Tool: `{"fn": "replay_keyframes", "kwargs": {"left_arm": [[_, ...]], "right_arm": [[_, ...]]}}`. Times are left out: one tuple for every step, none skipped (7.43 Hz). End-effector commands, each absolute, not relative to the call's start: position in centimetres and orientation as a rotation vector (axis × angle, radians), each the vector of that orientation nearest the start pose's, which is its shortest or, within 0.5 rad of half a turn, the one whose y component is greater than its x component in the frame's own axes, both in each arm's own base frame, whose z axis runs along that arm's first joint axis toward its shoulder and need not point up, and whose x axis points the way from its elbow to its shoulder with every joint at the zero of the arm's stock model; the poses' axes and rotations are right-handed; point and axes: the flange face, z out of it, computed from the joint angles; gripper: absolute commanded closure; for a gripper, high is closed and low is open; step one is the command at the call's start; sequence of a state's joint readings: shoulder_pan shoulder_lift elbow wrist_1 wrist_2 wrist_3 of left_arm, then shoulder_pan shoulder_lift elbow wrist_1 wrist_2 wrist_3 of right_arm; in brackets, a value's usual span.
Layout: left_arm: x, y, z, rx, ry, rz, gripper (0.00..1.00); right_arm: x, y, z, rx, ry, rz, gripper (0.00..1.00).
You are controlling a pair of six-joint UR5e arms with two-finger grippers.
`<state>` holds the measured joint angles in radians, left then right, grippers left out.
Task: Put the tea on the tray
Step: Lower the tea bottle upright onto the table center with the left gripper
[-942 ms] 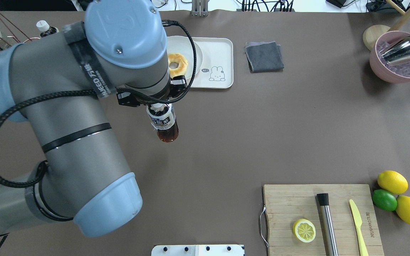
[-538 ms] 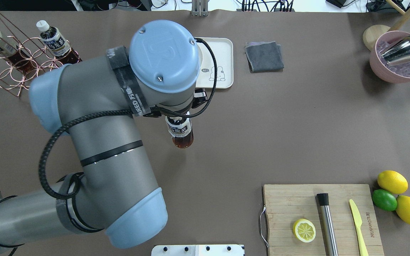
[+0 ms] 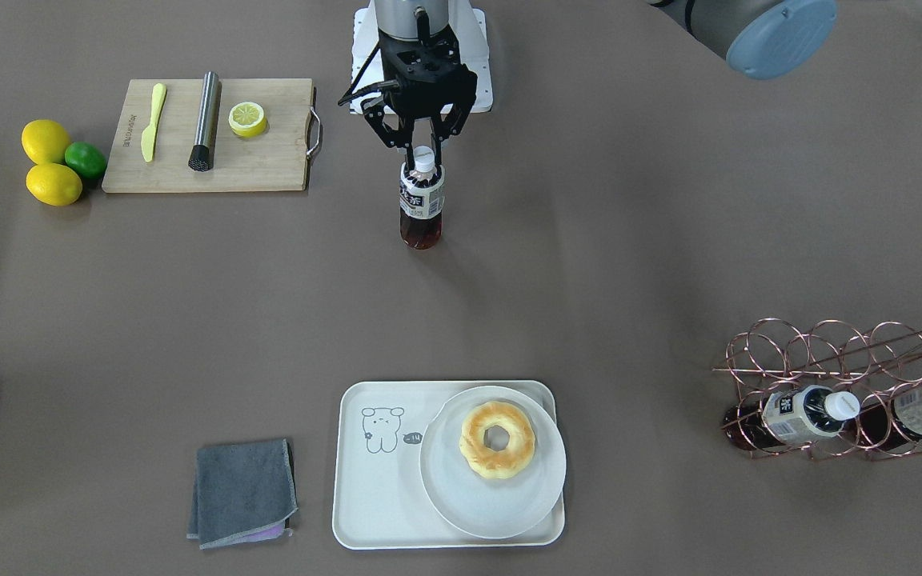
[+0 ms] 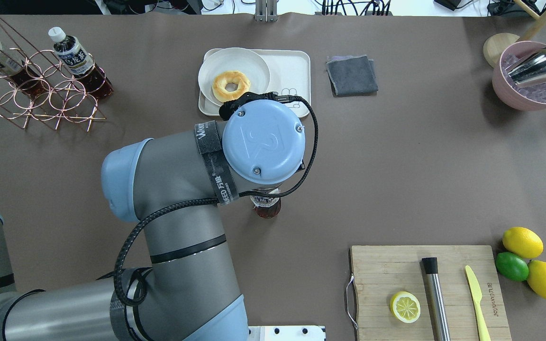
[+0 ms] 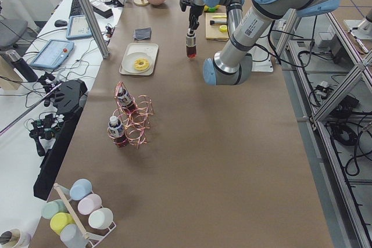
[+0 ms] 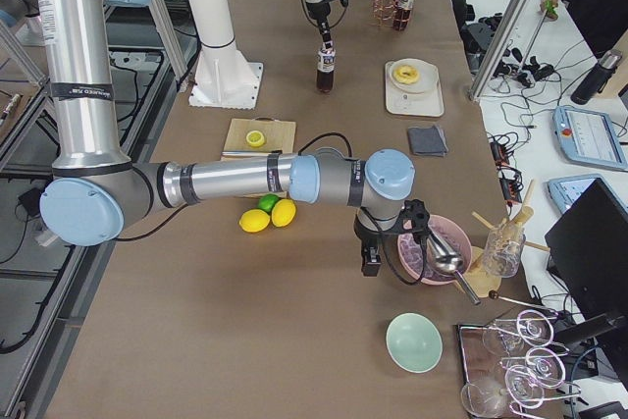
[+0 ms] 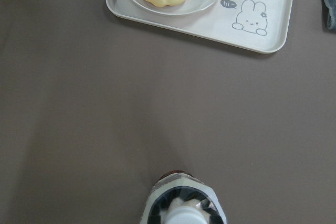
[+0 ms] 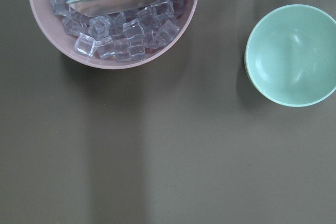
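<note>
Since half a second ago: left arm (image 4: 183, 189) has swung rightward in the overhead view and back toward the robot's base, taking the tea with it; its blue wrist cap now hides the tray's near right corner. Tray (image 3: 373, 512) lies flat on the table (image 3: 669, 240), rabbit drawing on its bare half. White plate (image 3: 469, 500) sits on the tray's other half, overhanging the rim a little; doughnut (image 3: 498, 439) on the plate. Copper rack (image 3: 829, 376), two more bottles in it, well apart from the tray on the left arm's side. Grey cloth (image 3: 242, 492) just beside the tray on the opposite side. Tea (image 3: 421, 204) upright, well apart from the tray on the robot's side, roughly in line with its middle; cannot tell whether its base touches the table. Left gripper (image 3: 422, 148) points straight down, fingers clamped on the tea's neck under the white cap. Right gripper (image 6: 371, 262) far from the tray, beyond the cloth, beside a pink bowl (image 8: 110, 64) of ice; cannot tell how its fingers stand.
</note>
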<state>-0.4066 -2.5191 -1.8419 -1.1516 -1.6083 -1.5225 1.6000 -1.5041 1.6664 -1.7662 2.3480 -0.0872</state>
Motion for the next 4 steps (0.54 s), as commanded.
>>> {"fn": "replay_keyframes", "kwargs": {"left_arm": [[52.45,-35.89,4.25,0.142,0.791,-0.322,1.0],[52.45,-35.91,4.25,0.143,0.791,-0.322,1.0],[52.65,-35.99,4.42,0.142,0.785,-0.323,1.0],[52.75,-36.05,4.75,0.142,0.778,-0.322,1.0]], "right_arm": [[7.82,-50.97,59.79,0.013,-0.78,-0.042,0.0],[7.82,-50.97,59.79,0.013,-0.78,-0.042,0.0],[7.82,-50.97,59.79,0.013,-0.78,-0.041,0.0],[7.81,-50.97,59.78,0.013,-0.781,-0.041,0.0]]}}
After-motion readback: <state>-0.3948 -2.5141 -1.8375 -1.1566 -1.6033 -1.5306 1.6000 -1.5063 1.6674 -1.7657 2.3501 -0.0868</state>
